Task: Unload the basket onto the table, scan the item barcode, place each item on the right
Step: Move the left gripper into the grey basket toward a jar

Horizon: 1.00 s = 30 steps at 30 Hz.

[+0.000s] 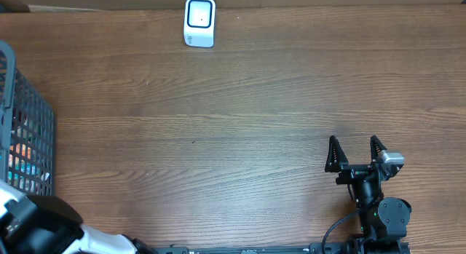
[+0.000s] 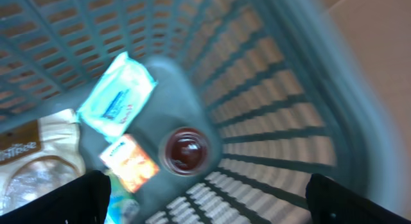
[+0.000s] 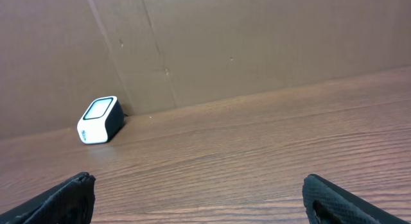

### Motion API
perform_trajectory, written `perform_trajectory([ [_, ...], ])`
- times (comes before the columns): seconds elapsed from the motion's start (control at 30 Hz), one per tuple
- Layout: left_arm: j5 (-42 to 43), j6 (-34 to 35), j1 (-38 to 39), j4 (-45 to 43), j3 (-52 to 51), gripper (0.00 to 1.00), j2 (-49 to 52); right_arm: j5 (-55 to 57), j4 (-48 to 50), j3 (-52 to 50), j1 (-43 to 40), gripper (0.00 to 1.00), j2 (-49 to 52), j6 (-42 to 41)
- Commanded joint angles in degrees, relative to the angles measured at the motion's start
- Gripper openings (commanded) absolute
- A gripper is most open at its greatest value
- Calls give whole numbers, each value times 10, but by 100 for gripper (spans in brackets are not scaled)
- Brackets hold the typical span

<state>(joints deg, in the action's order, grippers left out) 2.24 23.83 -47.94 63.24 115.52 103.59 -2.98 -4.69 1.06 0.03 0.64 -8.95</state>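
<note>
a: where are the items seen?
b: in the grey basket [image 2: 276, 89] at the left edge of the table [image 1: 255, 116]: a pale blue packet [image 2: 117, 95], an orange packet [image 2: 130, 163], a dark-lidded jar [image 2: 185, 150]. their print is too blurred to be read.
a: and the grippers?
b: the left gripper [image 2: 205, 192] is held spread over the basket, nothing clamped. the right gripper [image 1: 357, 152] is spread too, empty, well apart from the white scanner [image 1: 199, 21].

table [image 1: 240, 123]: brown wood grain | cardboard wall [image 3: 257, 38]: behind table, creased | basket [image 1: 45, 130]: grey lattice, table's left edge
</note>
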Motion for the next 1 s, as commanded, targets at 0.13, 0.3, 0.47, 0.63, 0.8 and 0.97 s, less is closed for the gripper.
perform_trajectory([
  [0.13, 2, -184, -12, -2, 3, 100, 73, -1, 3, -6, -2, 100, -5, 0],
  [0.3, 63, -262, -12, 3, 3, 100, 135, -1, 3, -6, -2, 100, -5, 0],
  [0.47, 66, -287, -12, 8, 3, 100, 183, -1, 3, -6, -2, 100, -5, 0],
  [0.63, 83, -312, -5, -6, 3, 100, 209, -1, 3, -6, -2, 100, -5, 0],
  [0.8, 79, -330, 8, -18, 3, 100, 231, -1, 3, -6, -2, 100, -5, 0],
  [0.97, 78, -347, 19, -33, 3, 100, 236, -1, 3, -6, -2, 100, -5, 0],
])
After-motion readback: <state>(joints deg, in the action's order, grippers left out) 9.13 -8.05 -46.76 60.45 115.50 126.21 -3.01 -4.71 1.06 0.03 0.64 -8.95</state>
